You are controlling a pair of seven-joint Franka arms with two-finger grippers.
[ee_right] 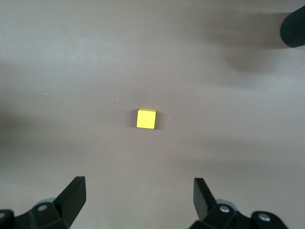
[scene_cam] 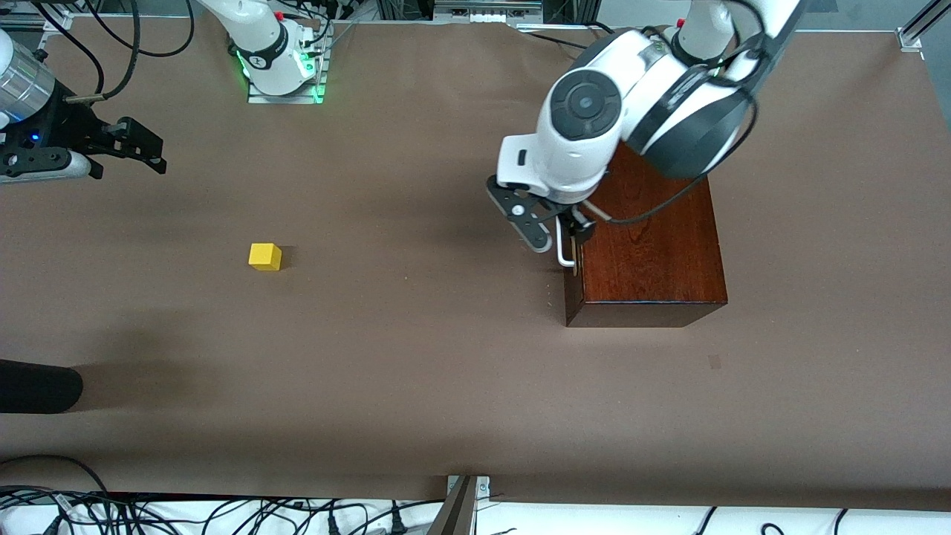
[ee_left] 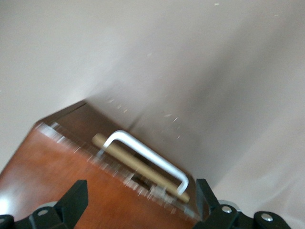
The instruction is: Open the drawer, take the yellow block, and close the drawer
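Observation:
The glossy mahogany box (scene_cam: 654,253) stands toward the left arm's end of the table. Its drawer shows only a thin pale strip (ee_left: 138,164) at the box's front, under the white bar handle (scene_cam: 565,253), which also shows in the left wrist view (ee_left: 147,155). My left gripper (scene_cam: 559,234) is open over the handle and the box's front edge, its fingers wide apart and holding nothing (ee_left: 140,195). The yellow block (scene_cam: 265,256) lies on the bare table toward the right arm's end. My right gripper (scene_cam: 152,152) is open and empty in the air, with the block (ee_right: 146,119) in its wrist view below.
A black rounded object (scene_cam: 37,386) juts in at the table's edge toward the right arm's end, nearer the front camera than the block; it also shows in the right wrist view (ee_right: 293,28). Cables (scene_cam: 223,513) lie along the table's near edge.

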